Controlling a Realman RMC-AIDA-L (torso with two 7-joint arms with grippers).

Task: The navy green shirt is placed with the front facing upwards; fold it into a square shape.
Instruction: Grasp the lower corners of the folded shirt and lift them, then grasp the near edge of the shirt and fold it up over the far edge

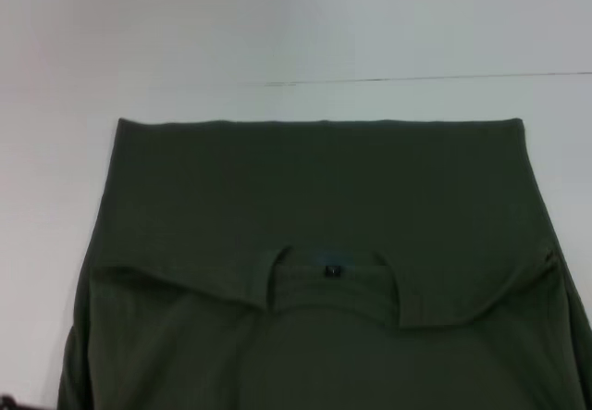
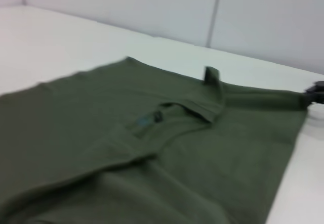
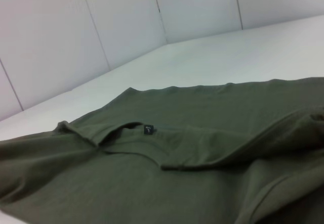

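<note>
**Shirt half folded, collar showing, both arms out of clear view**

The large dark olive-green cotton shirt (image 1: 319, 206) lies only partly flat on the pale white surface (image 1: 296, 21), filling the middle and near part of the head view. Its far edge runs straight across, well short of the wall. The neckline sits toward the near side, with the small black neck label (image 1: 332, 270) in the collar opening and two flaps of cloth turned over on either side of it. No lettering shows, so the printed front appears to be folded under or facing down.

Only a bit of the left end effector shows in the head view, at the lower left corner. A dark object (image 2: 315, 92) at the shirt's edge in the left wrist view may be the right end effector, which is pinching cloth. The left one is barely visible.

The main risk, in my judgement, is an uneven next fold: the turned flaps by the collar are loose and could drag or bunch if a corner is lifted alone, leaving a skewed shape.

There is open surface beyond the far edge and on both sides; the near edge runs out of view.
</note>
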